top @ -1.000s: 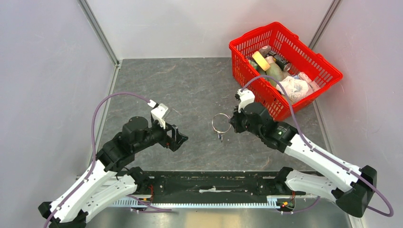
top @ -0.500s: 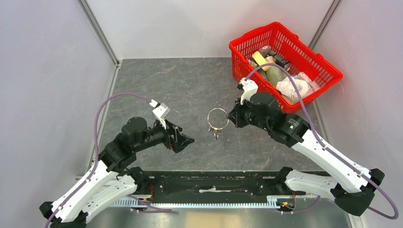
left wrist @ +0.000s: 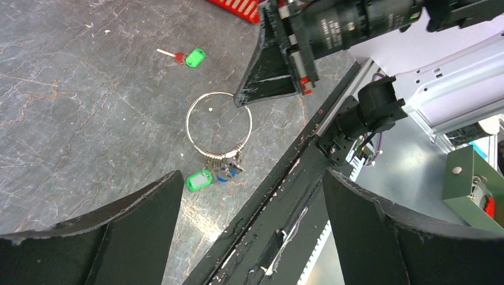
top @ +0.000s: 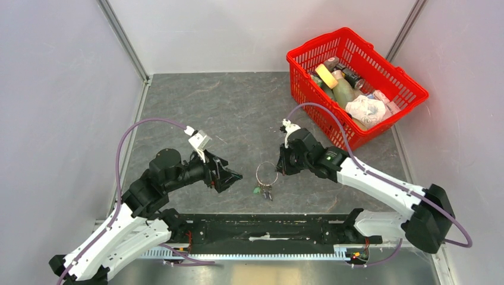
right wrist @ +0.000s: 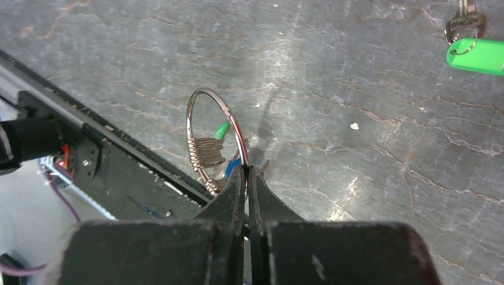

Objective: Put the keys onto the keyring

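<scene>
The keyring (top: 258, 174) is a thin silver wire ring, and my right gripper (top: 279, 168) is shut on its rim. It stands low over the grey table near the front rail. Several keys (top: 263, 191) hang bunched from its bottom, with green and blue heads (left wrist: 198, 180), and they seem to touch the table. In the right wrist view the shut fingertips (right wrist: 248, 169) pinch the wire (right wrist: 189, 127). A loose green-headed key (left wrist: 194, 57) lies on the table beyond the ring, also in the right wrist view (right wrist: 478, 54). My left gripper (top: 229, 176) is open and empty, a little left of the ring.
A red basket (top: 315, 43) with bottles and other clutter stands at the back right. A black rail (top: 267, 228) runs along the table's near edge, close in front of the hanging keys. Grey walls close in left, right and behind.
My right gripper has carried the keyring down and toward the near edge, so the hanging keys now reach the table. The left arm has shifted only slightly.
</scene>
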### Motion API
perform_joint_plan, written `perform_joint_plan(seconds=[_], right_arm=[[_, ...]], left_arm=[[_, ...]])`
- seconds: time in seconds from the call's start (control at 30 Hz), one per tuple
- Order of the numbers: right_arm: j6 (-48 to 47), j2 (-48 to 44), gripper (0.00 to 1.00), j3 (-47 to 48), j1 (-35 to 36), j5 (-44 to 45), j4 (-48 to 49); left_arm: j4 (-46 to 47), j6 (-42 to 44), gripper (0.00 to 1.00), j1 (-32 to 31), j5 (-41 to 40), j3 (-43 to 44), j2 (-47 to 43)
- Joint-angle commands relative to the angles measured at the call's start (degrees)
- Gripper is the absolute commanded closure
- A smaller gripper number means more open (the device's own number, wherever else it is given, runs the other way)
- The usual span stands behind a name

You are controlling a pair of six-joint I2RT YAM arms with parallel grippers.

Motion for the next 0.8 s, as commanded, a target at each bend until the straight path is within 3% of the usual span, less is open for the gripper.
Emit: perform_joint_plan(seconds=[0.0, 0.07, 0.17, 0.23, 0.33, 0.47, 0.6, 0.77], right_arm=[[3.24, 3.87, 0.97, -1.34, -0.98, 6.92, 6.1], [4.47, 5.83, 0.91, -2.33, -3.13, 8.73, 6.2], [4.85, 7.02, 0.58, -2.49, -4.49, 14.81, 4.62], [4.09, 6.45, 0.47, -1.9, -4.55, 19.44, 2.59], [2.29, 3.64, 0.44, -1.98, -4.55, 18.7, 3.55], [-0.25, 1.2, 0.46, -2.09, -4.52, 9.84, 6.33], [-0.95, 3.69, 0.5, -1.1, -3.69, 1.52, 6.44], [-1.18, 7.52, 0.54, -1.3, -0.28, -2.17, 9.29]], left_arm=[[1.11, -0.8, 0.07, 0.18, -0.58, 0.26, 0.42], [1.02, -0.7, 0.07, 0.18, -0.68, 0.33, 0.4], [0.63, -0.45, 0.07, 0.18, -1.1, 0.15, 0.24], [0.42, -0.28, 0.07, 0.18, -1.43, 0.06, 0.1], [0.4, 0.13, 0.07, 0.18, -1.83, -0.04, 0.22], [0.41, 0.57, 0.07, 0.19, -2.01, 0.21, 0.84], [0.36, 0.83, 0.07, 0.18, -2.08, 0.33, 0.78], [-0.02, 0.85, 0.07, 0.18, -2.54, 0.19, 0.52]])
